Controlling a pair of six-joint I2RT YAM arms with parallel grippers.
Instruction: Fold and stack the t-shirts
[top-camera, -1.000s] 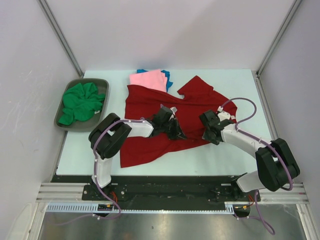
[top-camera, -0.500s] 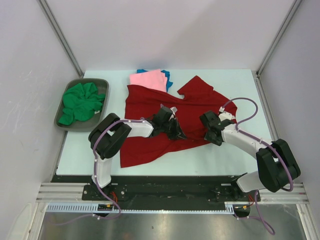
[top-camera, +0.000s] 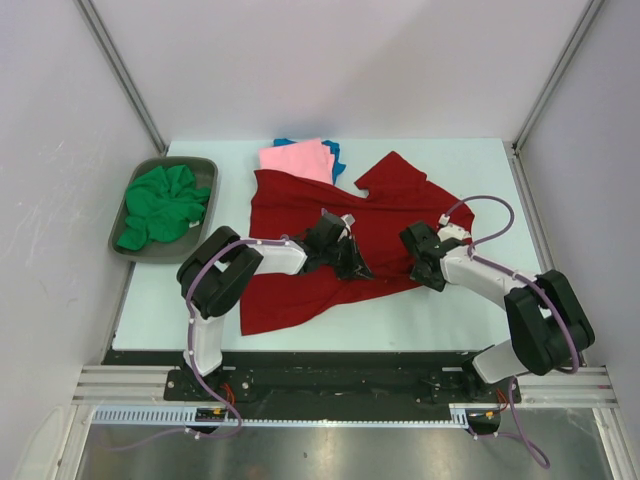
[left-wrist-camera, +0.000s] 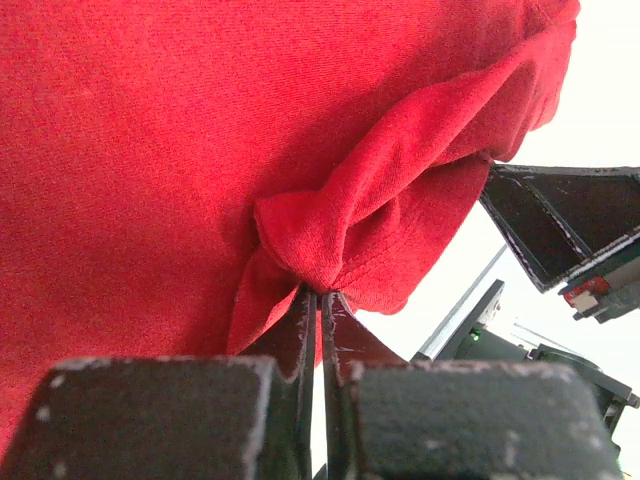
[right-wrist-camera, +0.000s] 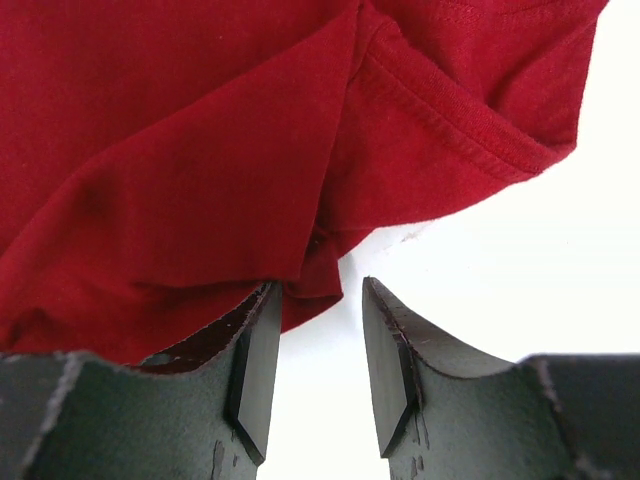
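top view: the red shirt (top-camera: 300, 215) lies spread and wrinkled in the middle of the table (top-camera: 470, 165), not folded yet. the pink shirt (top-camera: 297, 158) lies folded at the far edge, on top of the blue shirt (top-camera: 336, 152). the green shirt (top-camera: 160, 205) is bunched up in the tray (top-camera: 203, 163) at the left. the left gripper (top-camera: 352, 264) and the right gripper (top-camera: 426, 272) are both low at the near hem of the red shirt, a little apart.

left wrist view: the jaws are together, clamped on a small pinch of red cloth, and a soft ridge rises from the pinch. the cloth looks light, thin and limp. i think it will sag and stretch between two holds, and it will not keep any shape by itself.

right wrist view: the jaws stand apart with nothing held. the left finger (right-wrist-camera: 255, 345) is just at the hem corner and the other one is over bare table. the stitched hem (right-wrist-camera: 440, 110) seems the best place to hold, because it is thicker. to my judgement the jaws should close on the corner in front of them and take both layers, otherwise only the top layer may lift.
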